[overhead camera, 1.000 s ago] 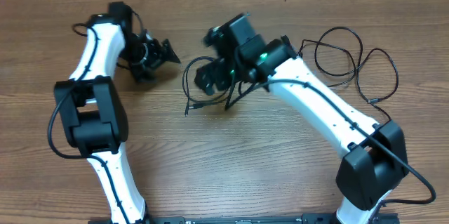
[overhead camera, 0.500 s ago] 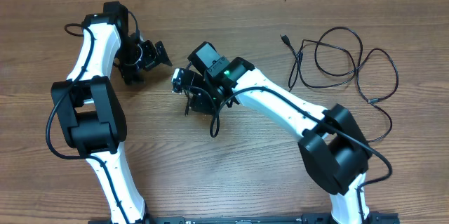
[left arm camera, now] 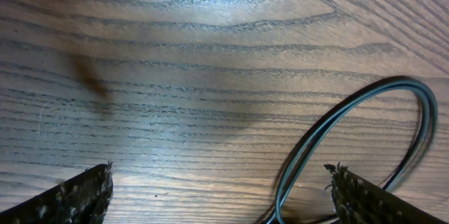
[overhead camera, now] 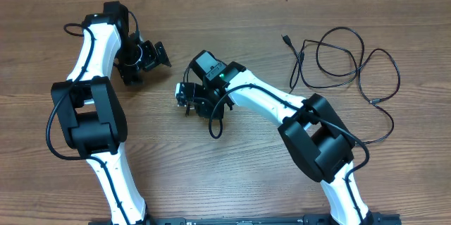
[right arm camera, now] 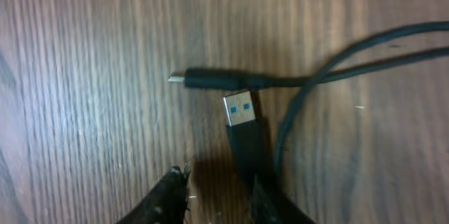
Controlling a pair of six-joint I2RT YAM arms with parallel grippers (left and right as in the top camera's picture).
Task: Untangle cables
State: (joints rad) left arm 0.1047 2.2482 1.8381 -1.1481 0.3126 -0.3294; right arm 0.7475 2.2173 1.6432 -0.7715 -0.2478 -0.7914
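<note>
One black cable lies under my right gripper (overhead camera: pixel 187 101), with only its tail (overhead camera: pixel 216 123) showing in the overhead view. The right wrist view shows its USB plug (right arm camera: pixel 239 109), blue inside. The plug's body runs down between my fingers, close to the right fingertip (right arm camera: pixel 270 199), and a strip of wood shows on its other side. The right gripper (right arm camera: pixel 219 176) has its jaws narrow, low over the table. A slimmer plug (right arm camera: pixel 200 79) lies crosswise just beyond. More cables (overhead camera: pixel 338 45) lie in loose loops at the far right. My left gripper (overhead camera: pixel 162 54) is wide open and holds nothing.
In the left wrist view a doubled black cable loop (left arm camera: pixel 351 122) lies near the right fingertip (left arm camera: pixel 368 199), and I cannot tell whose cable it is. Bare wooden table (overhead camera: pixel 232 175) fills the front. The left gripper (left arm camera: pixel 221 196) hangs over bare wood.
My right arm has swung left and down over the centre cable, and its jaws have narrowed around the USB plug. The left arm shifted slightly and stays open.
</note>
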